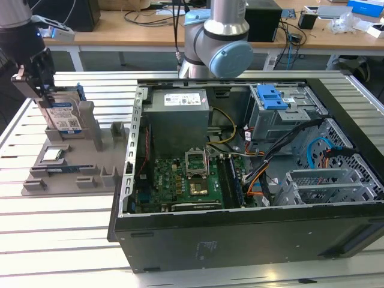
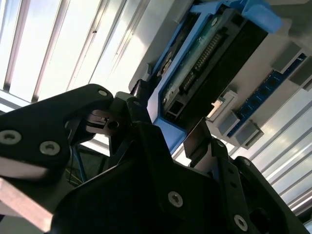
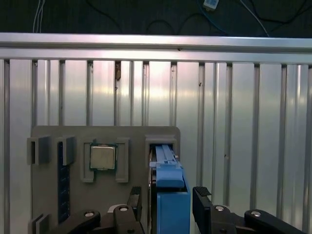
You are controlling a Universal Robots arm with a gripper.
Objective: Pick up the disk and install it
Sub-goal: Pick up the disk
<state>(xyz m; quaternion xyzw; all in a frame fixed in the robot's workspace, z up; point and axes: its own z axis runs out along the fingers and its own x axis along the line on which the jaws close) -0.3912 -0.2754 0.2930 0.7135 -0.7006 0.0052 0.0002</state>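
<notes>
- The gripper (image 3: 168, 193) is hanging directly over the disk (image 1: 65, 117), with its jaws standing apart on either side of the blue bracket. In the first wrist view a dark gap is showing beside one finger (image 3: 135, 201), so it appears to be straddling the disk, not clamping it.
- The disk is standing on edge in a slot of the grey holder (image 1: 90, 147), on the slatted table (image 1: 60, 240) at the exterior view's left.
- It is lying straight below the tool, with its thin way across the jaws. Its long axis seems to be running upright, out of the slot.
- In the second wrist view its connector end is pointing up towards the gripper. In the exterior view its labelled face is facing the camera.
- Farther off, towards the exterior view's right, the open computer case (image 1: 240, 231) is lying with its drive cage (image 1: 270, 114) well apart from the disk.
</notes>
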